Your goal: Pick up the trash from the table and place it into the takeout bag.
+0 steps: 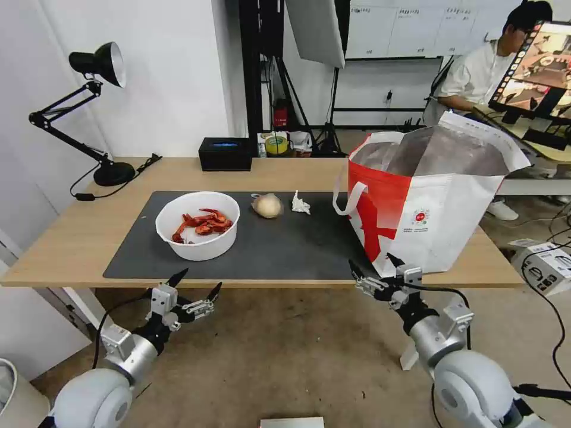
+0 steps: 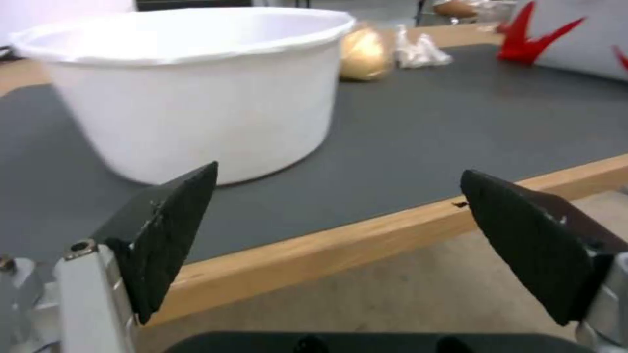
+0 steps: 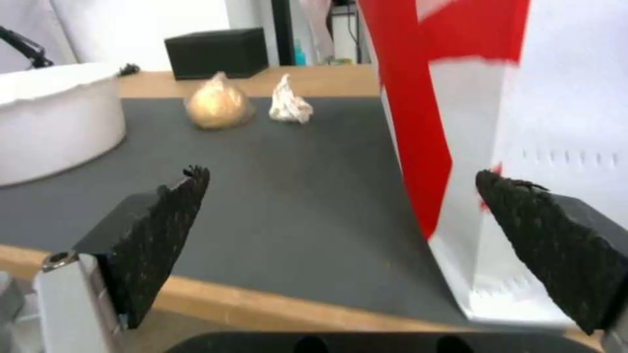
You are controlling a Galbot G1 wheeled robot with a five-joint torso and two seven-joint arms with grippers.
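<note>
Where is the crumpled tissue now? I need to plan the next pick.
In the head view, the crumpled white tissue lies on the dark grey mat, between the beige wrapped lump and the takeout bag.

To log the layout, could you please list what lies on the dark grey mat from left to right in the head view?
White bowl of crayfish shells → beige plastic-wrapped lump → crumpled white tissue → takeout bag, standing at the mat's right end.
</note>
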